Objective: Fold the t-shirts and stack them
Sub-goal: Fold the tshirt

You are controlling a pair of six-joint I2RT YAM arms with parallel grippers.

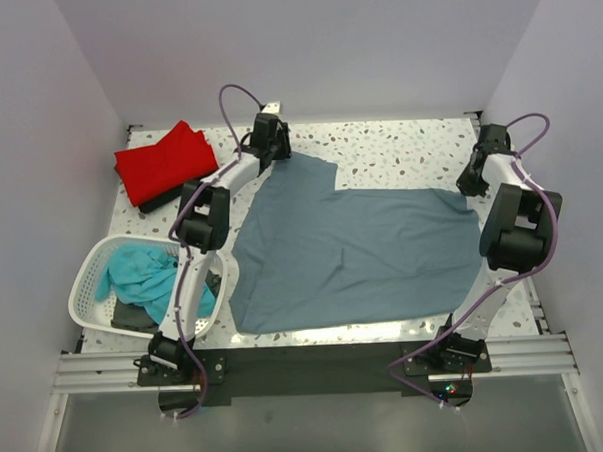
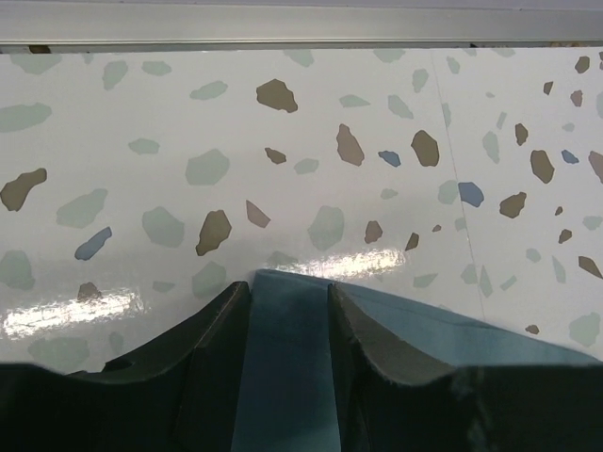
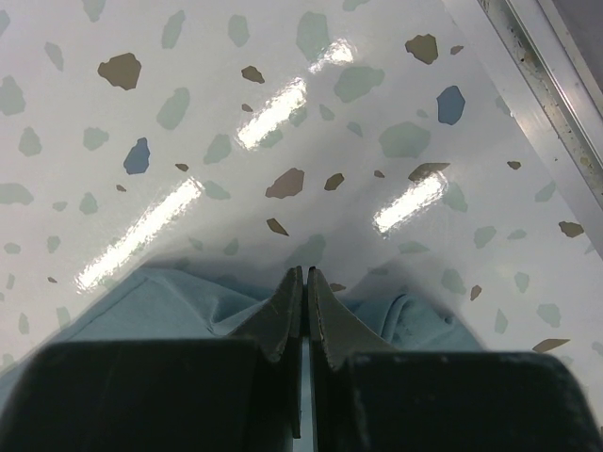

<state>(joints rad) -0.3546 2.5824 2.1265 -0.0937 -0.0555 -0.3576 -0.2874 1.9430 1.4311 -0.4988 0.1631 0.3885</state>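
A grey-blue t-shirt (image 1: 353, 254) lies spread flat over the middle of the table. My left gripper (image 1: 272, 139) is at its far left corner. In the left wrist view the gripper (image 2: 287, 287) is open, and a strip of the shirt's corner (image 2: 283, 358) lies between its fingers. My right gripper (image 1: 474, 182) is at the shirt's far right corner. In the right wrist view it (image 3: 306, 273) is shut, with the shirt's cloth (image 3: 170, 301) puckered around the fingertips. A folded red t-shirt (image 1: 164, 162) lies at the far left on a dark garment.
A white basket (image 1: 84, 286) at the near left holds a teal shirt (image 1: 143, 273) and a dark garment. The left arm reaches across above the basket. Walls enclose the table on the left, back and right. A metal rail (image 2: 301, 33) runs along the far edge.
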